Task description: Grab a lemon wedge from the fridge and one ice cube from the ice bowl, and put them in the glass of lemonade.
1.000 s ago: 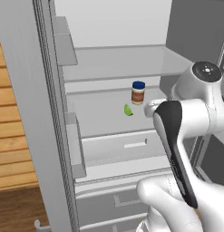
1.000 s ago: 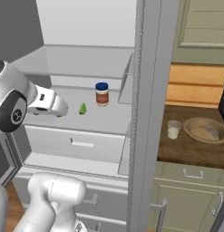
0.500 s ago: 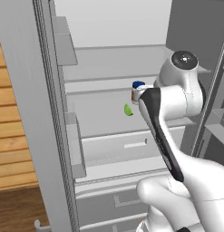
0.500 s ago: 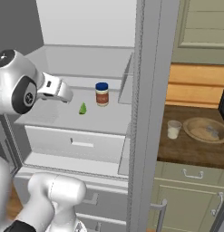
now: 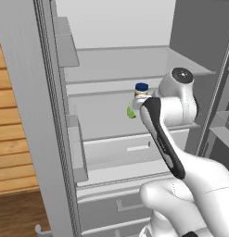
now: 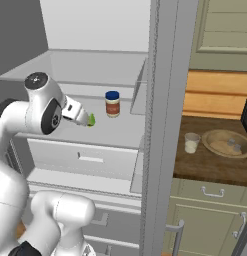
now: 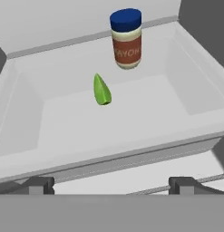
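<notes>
Arm reaches forward, pincer (image 7: 111, 185) spread wide.

In the left base view the arm (image 5: 169, 104) hides part of the wedge (image 5: 130, 112) and the jar's (image 5: 140, 90) lower part. In the right base view the wedge (image 6: 91, 119) peeks past the hand. The bowl's (image 6: 226, 142) 2 small pieces are too small to identify.

Lemon wedge (image 7: 101, 90) on fridge (image 6: 164, 125) shelf, before jar (image 7: 127, 40).
</notes>
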### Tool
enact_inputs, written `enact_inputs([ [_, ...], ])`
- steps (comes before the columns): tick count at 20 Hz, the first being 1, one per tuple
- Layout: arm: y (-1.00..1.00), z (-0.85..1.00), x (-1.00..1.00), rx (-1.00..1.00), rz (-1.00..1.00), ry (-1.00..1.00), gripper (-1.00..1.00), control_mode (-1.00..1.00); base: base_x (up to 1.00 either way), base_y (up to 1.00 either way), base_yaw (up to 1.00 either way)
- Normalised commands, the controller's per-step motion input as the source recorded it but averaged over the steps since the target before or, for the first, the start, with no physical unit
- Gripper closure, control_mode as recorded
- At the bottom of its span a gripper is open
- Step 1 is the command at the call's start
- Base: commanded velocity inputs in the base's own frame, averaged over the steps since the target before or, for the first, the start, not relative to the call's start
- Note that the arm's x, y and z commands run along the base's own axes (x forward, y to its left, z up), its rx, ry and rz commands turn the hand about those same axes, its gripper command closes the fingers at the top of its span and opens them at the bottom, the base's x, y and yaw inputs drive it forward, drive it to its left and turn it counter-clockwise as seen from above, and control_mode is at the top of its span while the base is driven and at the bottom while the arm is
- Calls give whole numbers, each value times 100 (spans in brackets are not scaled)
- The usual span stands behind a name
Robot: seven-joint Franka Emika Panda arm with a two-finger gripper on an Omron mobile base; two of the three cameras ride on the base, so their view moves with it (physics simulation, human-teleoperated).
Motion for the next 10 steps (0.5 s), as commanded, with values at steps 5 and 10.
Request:
enact_inputs([
  [5,0,-37,48,3,0,9,-100,-100,0,0,0],
  [10,0,23,45,-5,0,37,-100,-100,0,0,0],
])
